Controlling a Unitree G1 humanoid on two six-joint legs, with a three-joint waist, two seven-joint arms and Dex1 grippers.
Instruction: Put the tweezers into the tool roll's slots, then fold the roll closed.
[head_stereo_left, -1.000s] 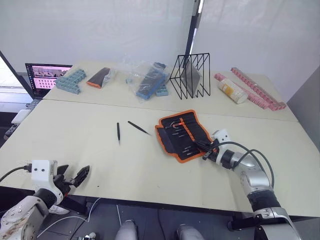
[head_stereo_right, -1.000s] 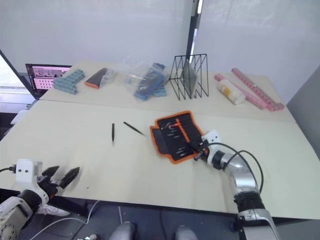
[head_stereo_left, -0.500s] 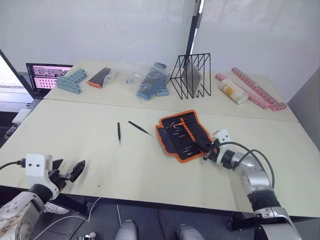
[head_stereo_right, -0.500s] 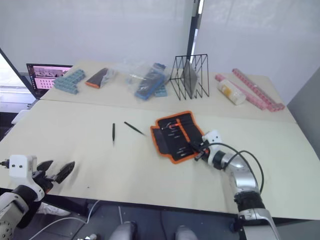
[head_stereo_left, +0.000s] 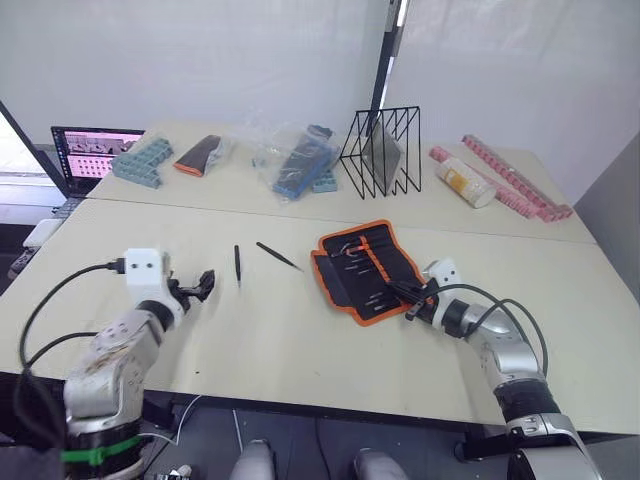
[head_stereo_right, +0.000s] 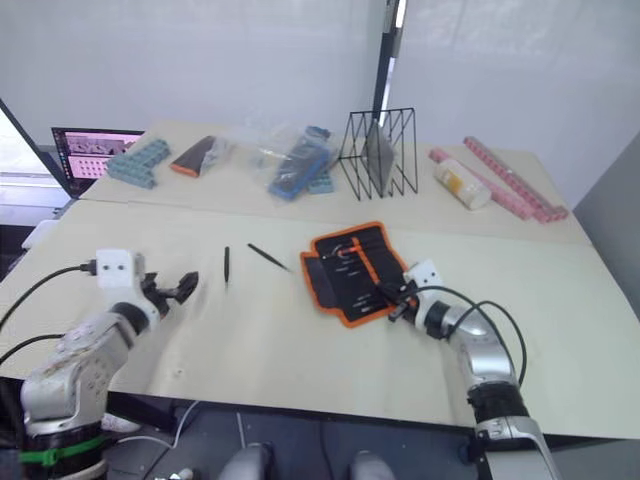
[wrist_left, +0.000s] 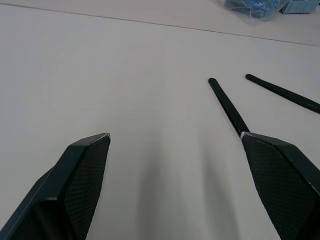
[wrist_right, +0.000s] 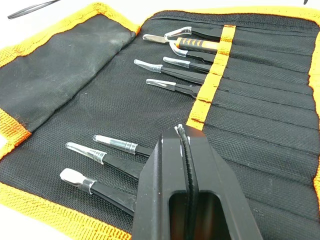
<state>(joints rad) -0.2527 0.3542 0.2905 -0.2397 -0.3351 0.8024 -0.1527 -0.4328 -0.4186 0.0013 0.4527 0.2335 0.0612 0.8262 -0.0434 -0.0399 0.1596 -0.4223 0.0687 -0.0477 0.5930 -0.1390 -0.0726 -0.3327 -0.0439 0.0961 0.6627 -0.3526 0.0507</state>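
The tool roll (head_stereo_left: 365, 268) lies open and flat on the table, right of centre, its orange edging showing. Several tweezers with clear tip caps (wrist_right: 165, 85) sit in its slots (wrist_right: 250, 107). Two loose black tweezers lie on the bare table left of the roll: one (head_stereo_left: 237, 265) nearer my left gripper, the other (head_stereo_left: 278, 256) angled toward the roll. My left gripper (head_stereo_left: 200, 283) stands open just left of them, low over the table; the nearer tweezers (wrist_left: 227, 106) run up to one fingertip. My right gripper (wrist_right: 182, 131) is shut, with its tips over the roll's near right edge.
Along the far table stand a black wire rack (head_stereo_left: 382, 150), clear bags with blue parts (head_stereo_left: 300, 160), a black-and-orange pouch (head_stereo_left: 197, 153), blue boxes (head_stereo_left: 140, 160), a laptop (head_stereo_left: 90, 152), a bottle (head_stereo_left: 465, 182) and pink strips (head_stereo_left: 515, 178).
My left arm has come forward over the table from near its front edge and is still moving toward the loose tweezers. The right arm and the roll have not moved.
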